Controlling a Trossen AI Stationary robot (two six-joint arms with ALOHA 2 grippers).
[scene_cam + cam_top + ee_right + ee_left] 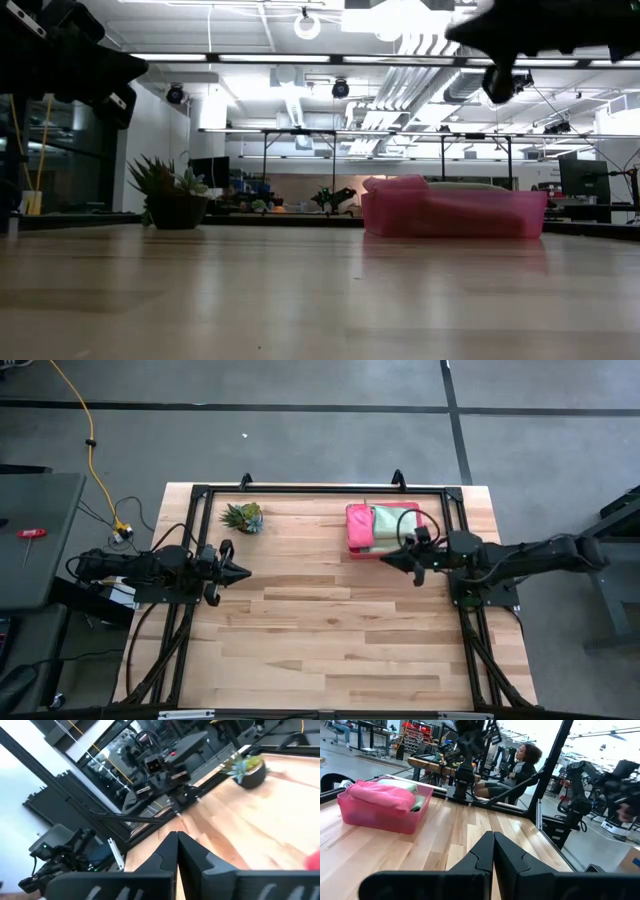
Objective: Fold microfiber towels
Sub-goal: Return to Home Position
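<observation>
Folded pink towel (359,527) lying flat in bin (400,506), long axis front-to-back, fuzzy, beside green towel (392,523). Left gripper (243,571) and right gripper (384,559) pressed closed, holding nothing.

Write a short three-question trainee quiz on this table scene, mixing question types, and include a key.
1. True or false: the pink towel lies inside the pink bin.
2. The plant stands nearer to: A) the left end effector; B) the right end effector.
3. Fill in: both end effectors' fingers are ___, holding nothing.
Key: 1 true; 2 A; 3 shut.
</observation>
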